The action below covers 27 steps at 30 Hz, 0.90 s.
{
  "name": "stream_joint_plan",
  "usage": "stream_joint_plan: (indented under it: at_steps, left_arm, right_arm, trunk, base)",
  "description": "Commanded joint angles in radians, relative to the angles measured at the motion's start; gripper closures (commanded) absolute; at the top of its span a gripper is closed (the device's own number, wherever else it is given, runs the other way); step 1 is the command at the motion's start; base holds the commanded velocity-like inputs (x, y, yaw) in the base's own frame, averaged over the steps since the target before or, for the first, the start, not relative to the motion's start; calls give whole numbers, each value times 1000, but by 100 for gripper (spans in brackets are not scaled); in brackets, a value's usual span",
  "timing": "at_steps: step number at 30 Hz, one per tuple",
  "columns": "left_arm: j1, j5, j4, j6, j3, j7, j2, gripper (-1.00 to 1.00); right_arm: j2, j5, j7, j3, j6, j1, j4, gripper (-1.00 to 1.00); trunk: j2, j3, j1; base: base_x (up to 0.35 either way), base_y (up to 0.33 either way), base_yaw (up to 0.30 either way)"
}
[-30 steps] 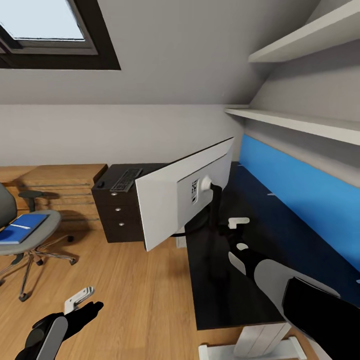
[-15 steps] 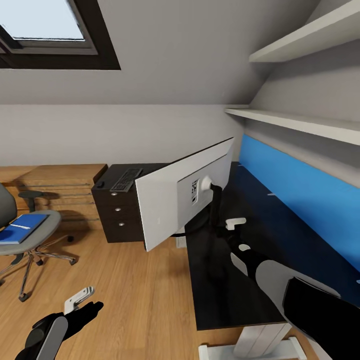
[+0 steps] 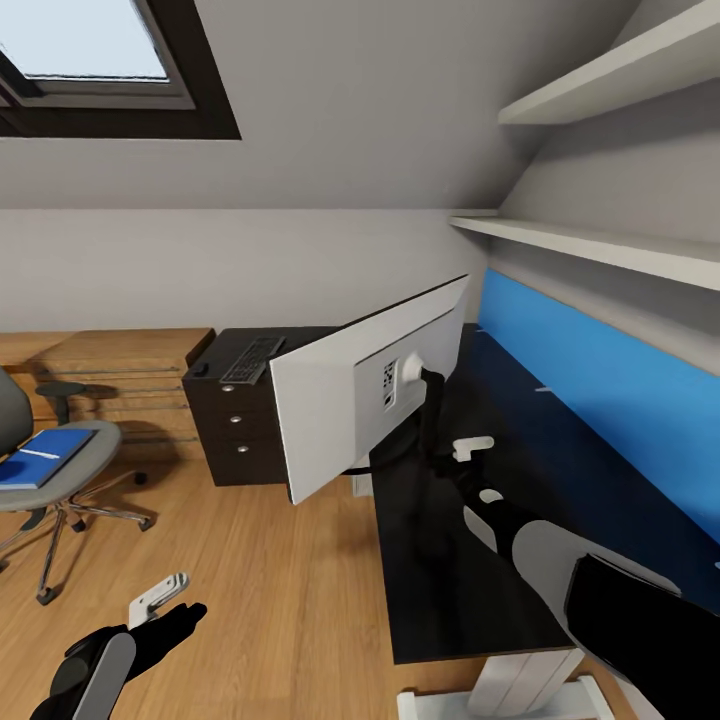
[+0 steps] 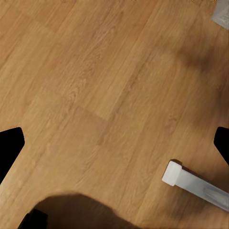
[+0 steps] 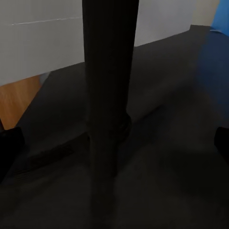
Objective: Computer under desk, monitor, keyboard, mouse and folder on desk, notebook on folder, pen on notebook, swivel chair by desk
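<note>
Since a second before, my right pincer (image 3: 462,449) had edged slightly toward the monitor's stand (image 3: 432,420); otherwise nothing moved. My desk (image 3: 450,560) ran from five to one o'clock, the monitor (image 3: 365,385) on it with its pale back to me. At nine o'clock the swivel chair (image 3: 50,470) carried the folder (image 3: 45,457). My right pincer gaped wide around the stand's post (image 5: 109,86), fingertips apart at both sides; my left pincer (image 3: 160,597) hung wide open over bare floor (image 4: 95,95).

Black worktop (image 3: 440,590) with blue back panel, and the wooden floor (image 3: 270,560).
The monitor (image 3: 350,400) stands on the worktop; the keyboard (image 3: 252,358) and mouse (image 3: 201,369) lie on the separate drawer cabinet beyond it. The swivel chair (image 3: 40,470) stands on the floor.
</note>
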<state>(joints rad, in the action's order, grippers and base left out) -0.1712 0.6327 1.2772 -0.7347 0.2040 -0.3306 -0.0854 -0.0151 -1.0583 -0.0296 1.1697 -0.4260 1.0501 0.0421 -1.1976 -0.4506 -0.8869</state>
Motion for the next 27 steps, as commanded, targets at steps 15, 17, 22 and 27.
stream_joint_plan:
  at_steps: [15, 17, 22, 27]
  left_arm:
    - [-1, 11, 2, -3, 0, -8, 0, -100]
    - [-1, 11, 2, -3, 0, -8, 0, -100]
    - [-1, 10, 2, -2, 0, -8, 1, -100]
    - [-1, 11, 2, -3, 0, -8, 1, -100]
  right_arm:
    - [0, -6, -3, 8, -2, 0, -1, -100]
    - [0, -6, -3, 8, -2, 1, -1, -100]
    - [0, -6, -3, 8, -2, 1, -1, -100]
    - [0, -6, -3, 9, -2, 1, -1, -100]
  trunk:
    - [-1, -1, 0]
    - [-1, -1, 0]
    - [-1, -1, 0]
    - [-1, -1, 0]
  base:
    - [166, 0, 0]
    - [182, 0, 0]
    - [181, 48, 0]
    - [78, 30, 0]
